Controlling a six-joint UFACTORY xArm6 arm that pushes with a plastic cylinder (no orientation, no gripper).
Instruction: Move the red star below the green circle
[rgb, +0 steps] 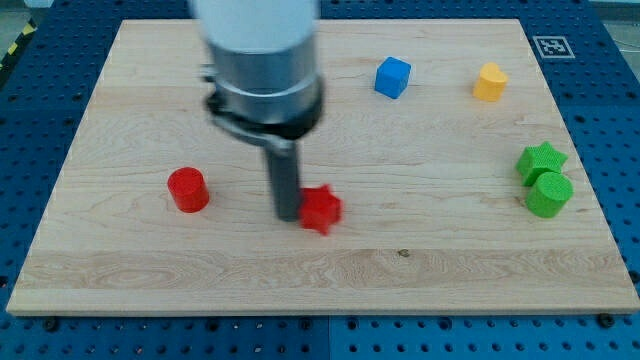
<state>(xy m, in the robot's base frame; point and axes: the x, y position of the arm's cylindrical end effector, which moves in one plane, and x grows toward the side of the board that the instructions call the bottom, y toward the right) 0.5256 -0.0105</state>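
Nearest the view's bottom edge, the red star (321, 209) is lying on the wooden counter (120, 280), a little left of the middle, and the tip (289, 216) of the arm's dark rod is standing just at the star's left side, apparently touching it, though the slight blur there is making contact hard to confirm. This arm is carrying no claw at all, only the rod, so nothing is being grasped or released; the star is simply sitting free on the board. Further toward the view's left, a red cylinder (187, 189) is resting well apart from the rod. Along the view's top, a blue cube (392, 77) and a yellow block (490, 82), whose shape looks heart-like, are sitting well clear of the likely path. Far on the view's right, the green circle (548, 194) is sitting just below a green star (541, 161), the two touching or nearly so. Judging from this layout, the step in hand is a long push toward the view's right, and the tip is already placed on the correct side for it. Doing it well probably means keeping the tip centred behind the star so it is not spinning off its points, steering slightly downward so the star is ending up beneath the circle, and stopping short of nudging the green pair.
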